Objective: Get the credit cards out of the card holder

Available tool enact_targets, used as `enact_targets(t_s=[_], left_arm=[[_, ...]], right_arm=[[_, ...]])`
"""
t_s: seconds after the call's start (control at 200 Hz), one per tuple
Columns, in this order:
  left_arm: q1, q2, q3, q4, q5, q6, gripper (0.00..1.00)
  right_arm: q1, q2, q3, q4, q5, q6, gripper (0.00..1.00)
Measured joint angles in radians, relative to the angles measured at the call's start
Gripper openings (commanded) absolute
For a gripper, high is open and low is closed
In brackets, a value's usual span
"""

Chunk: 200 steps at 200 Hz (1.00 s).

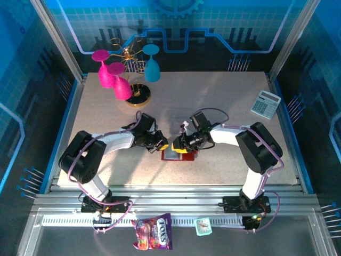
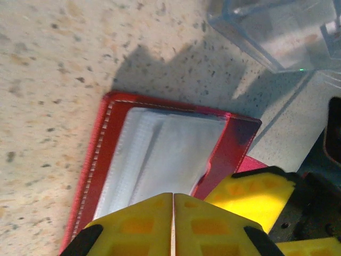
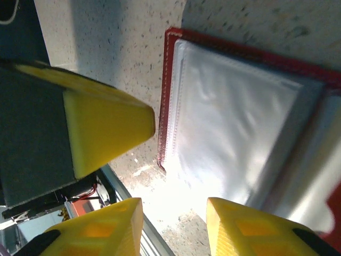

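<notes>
Top view: a small red folding card holder (image 1: 180, 156) with grey inner pockets lies open on the speckled beige table (image 1: 224, 106), just toward 6 o'clock of its centre, and both arms meet over it. The left gripper (image 1: 161, 145) is set at its 9 o'clock edge, and the right gripper (image 1: 179, 146) is close beside at 12 o'clock. A grey-white calculator (image 1: 265, 104) is noted at 2 o'clock, well apart. Left wrist view: the left gripper (image 2: 173, 202) is seen with its yellow fingers pressed together over the near edge of the card holder (image 2: 160, 154), nothing visible between them. A clear plastic box (image 2: 277, 32) is noted at 1 o'clock. Right wrist view: the right gripper (image 3: 173, 208) is seen with a moderate gap between its fingers and the card holder (image 3: 240, 117) at 1 o'clock. Whether credit cards sit in the glare-washed pockets cannot be told.
</notes>
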Motion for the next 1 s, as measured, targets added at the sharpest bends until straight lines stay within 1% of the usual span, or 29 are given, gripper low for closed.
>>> enact_targets(t_s=[0.23,0.4,0.62,1.001], left_arm=[[0.006,-0.013,-0.033,0.005,0.000,0.000,0.10],[0.006,-0.013,-0.039,0.005,0.000,0.000,0.10],[0.006,-0.013,-0.039,0.007,0.001,0.000,0.10],[0.005,-0.013,-0.039,0.007,0.005,0.003,0.11]], right_arm=[[0.010,0.018,0.002,-0.026,0.017,-0.010,0.39],[0.010,0.034,0.014,-0.069,0.040,-0.043,0.39],[0.009,0.033,0.014,-0.079,0.050,-0.055,0.39],[-0.008,0.005,-0.057,0.003,0.039,-0.030,0.38]])
